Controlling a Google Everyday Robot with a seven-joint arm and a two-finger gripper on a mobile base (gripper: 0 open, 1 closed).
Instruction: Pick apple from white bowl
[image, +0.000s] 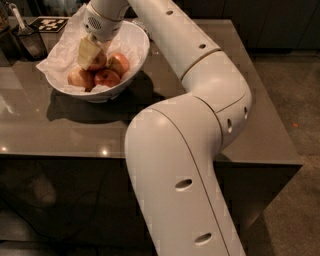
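Note:
The white bowl (131, 47), lined with crumpled white paper, stands at the back left of the dark table. Several apples lie in it. My gripper (90, 53) reaches down into the bowl from above and sits against a red-orange apple (102, 62), hiding most of it. A paler yellow-pink apple (79, 78) lies at the front left, a smaller deep-red apple (107, 78) at the front, and another reddish apple (120, 63) to the right. My arm (200, 65) curves over the table from the front right.
A dark container with a utensil (27, 41) stands left of the bowl. A black-and-white marker tag (49, 23) lies behind it. The glossy table (60, 125) has its front edge near the picture's middle and its right edge by the floor.

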